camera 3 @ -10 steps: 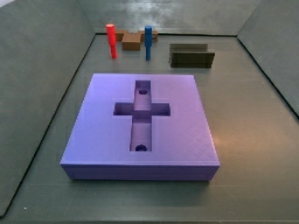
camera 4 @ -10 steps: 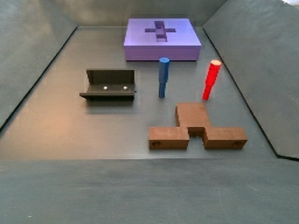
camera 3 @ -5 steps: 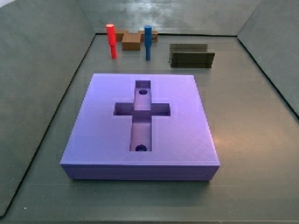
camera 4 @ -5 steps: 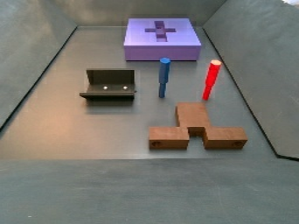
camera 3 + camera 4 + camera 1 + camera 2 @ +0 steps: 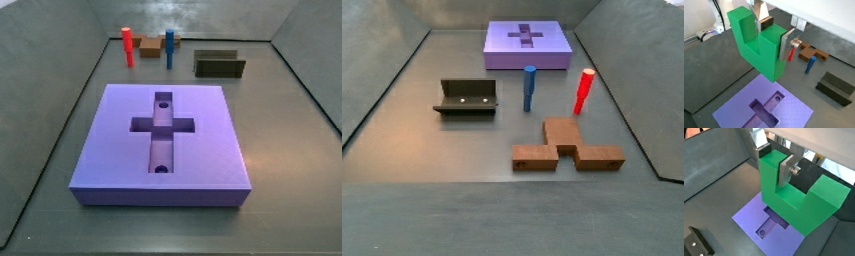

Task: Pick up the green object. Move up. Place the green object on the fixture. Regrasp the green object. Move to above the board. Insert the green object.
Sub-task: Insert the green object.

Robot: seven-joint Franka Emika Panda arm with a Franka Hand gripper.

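In both wrist views my gripper (image 5: 776,41) (image 5: 772,172) is shut on one arm of the bright green U-shaped object (image 5: 756,50) (image 5: 794,203) and holds it high above the purple board (image 5: 767,107) (image 5: 764,220), over its cross-shaped recess. The board also shows in both side views (image 5: 163,143) (image 5: 528,43). The dark fixture (image 5: 219,65) (image 5: 468,97) stands empty on the floor; it also shows in both wrist views (image 5: 837,88) (image 5: 699,244). The gripper and green object are out of view in both side views.
A red peg (image 5: 584,91) and a blue peg (image 5: 529,88) stand upright between board and brown block. An orange-brown T-shaped block (image 5: 565,150) lies on the floor. Grey walls bound the floor (image 5: 422,140).
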